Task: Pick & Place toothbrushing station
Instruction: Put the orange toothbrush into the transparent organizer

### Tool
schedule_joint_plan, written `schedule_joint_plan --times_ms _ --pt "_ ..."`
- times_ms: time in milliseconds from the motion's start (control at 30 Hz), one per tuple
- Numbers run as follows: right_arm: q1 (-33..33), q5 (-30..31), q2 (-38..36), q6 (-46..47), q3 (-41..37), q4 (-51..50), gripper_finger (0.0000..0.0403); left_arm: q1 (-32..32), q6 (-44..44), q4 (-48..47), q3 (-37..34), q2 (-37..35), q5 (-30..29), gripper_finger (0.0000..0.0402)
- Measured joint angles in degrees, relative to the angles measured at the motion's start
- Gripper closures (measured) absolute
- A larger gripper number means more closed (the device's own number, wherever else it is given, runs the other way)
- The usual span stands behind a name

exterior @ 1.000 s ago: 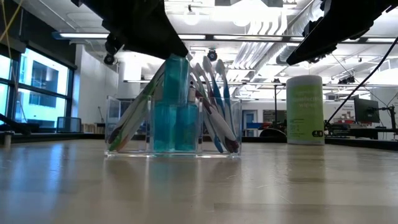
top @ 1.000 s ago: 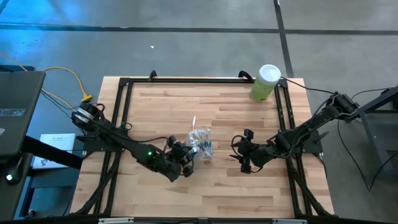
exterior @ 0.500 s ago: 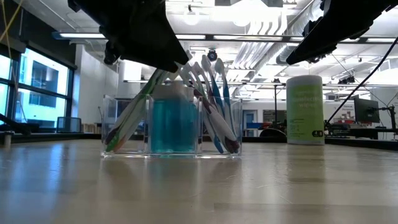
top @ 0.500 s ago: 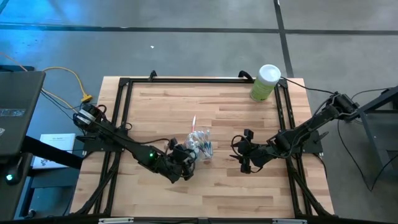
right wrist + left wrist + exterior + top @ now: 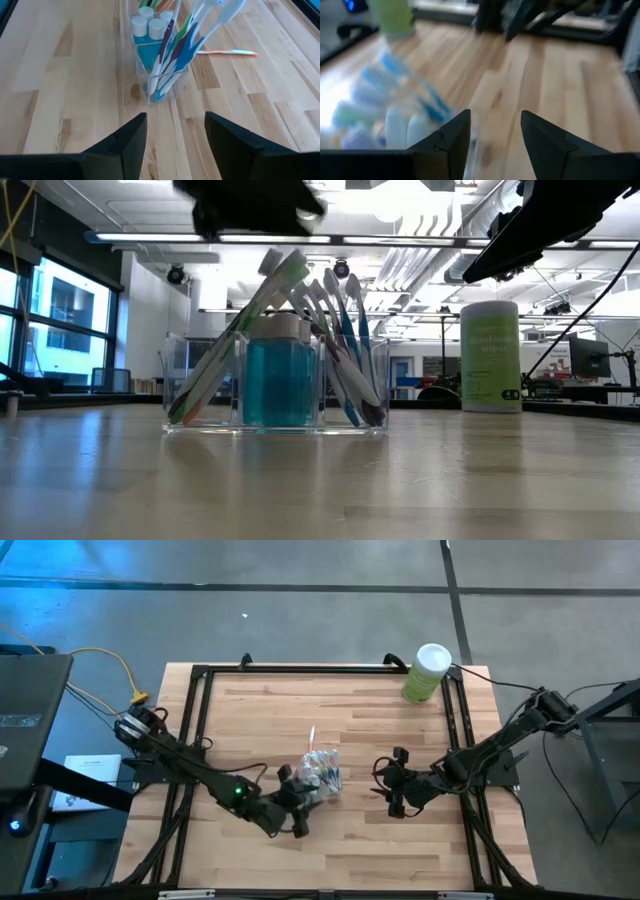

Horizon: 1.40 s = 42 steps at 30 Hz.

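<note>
Holder (image 5: pixel 322 777): you see it mid-table, toothbrushes (image 5: pixel 176 42) and tubes (image 5: pixel 150 21) inside.
Left gripper (image 5: pixel 293 812): your fingers apart, empty, just beside holder.
Right gripper (image 5: pixel 389 790): parted, empty, nearby.

You saw the left wrist view badly smeared: the toothbrushes (image 5: pixel 395 95) and white-capped tubes (image 5: pixel 402 127) were soft streaks, and the green canister (image 5: pixel 392 17) was cut off by the picture's edge. In the low view, the left gripper (image 5: pixel 255 205) was a dark blur, cropped by the frame. From above, the clear holder (image 5: pixel 322 775) was too small for you to count its contents or tell its compartments apart.
</note>
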Motion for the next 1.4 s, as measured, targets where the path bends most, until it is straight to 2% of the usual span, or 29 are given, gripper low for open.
schedule_joint_plan --times_ms 167,400,533,633,700,867,967,1167,1400 --pt "0.0 0.1 -1.1 0.0 0.0 -2.0 0.0212 -1.6 5.9 2.3 0.0 -4.6 -1.9 0.0232" --pt "-0.9 2.0 -2.7 -0.1 0.0 -3.0 0.0212 -2.1 6.0 -5.8 0.0 -14.8 -6.3 0.0231" --pt "-2.8 2.0 -2.7 0.6 0.0 -2.9 0.0212 0.4 6.0 -11.2 0.0 -21.3 -10.6 0.0231" --pt "-4.5 2.0 -2.7 2.0 0.0 -2.1 0.0212 4.2 4.0 -14.6 0.0 -25.7 -10.2 0.0231" --pt "-5.8 2.0 -2.7 3.1 0.0 -2.0 0.0212 7.2 1.2 -17.2 0.0 -27.9 -8.9 0.0231" --pt "-8.5 1.5 -2.7 5.8 0.0 -0.6 0.0212 16.1 -5.6 -23.1 0.0 -29.5 -0.5 0.0231" --pt "-10.1 1.4 -2.7 6.4 0.0 0.3 0.0212 21.5 -9.9 -27.0 0.0 -28.4 2.7 0.0231" --pt "-13.3 1.3 -2.7 5.6 0.0 2.5 0.0212 29.5 -15.5 -36.0 0.0 -23.6 4.7 0.0231" --pt "-16.3 -0.3 -2.7 1.1 0.0 2.6 0.0212 37.5 -17.0 -34.7 0.0 -17.2 25.3 0.0231"
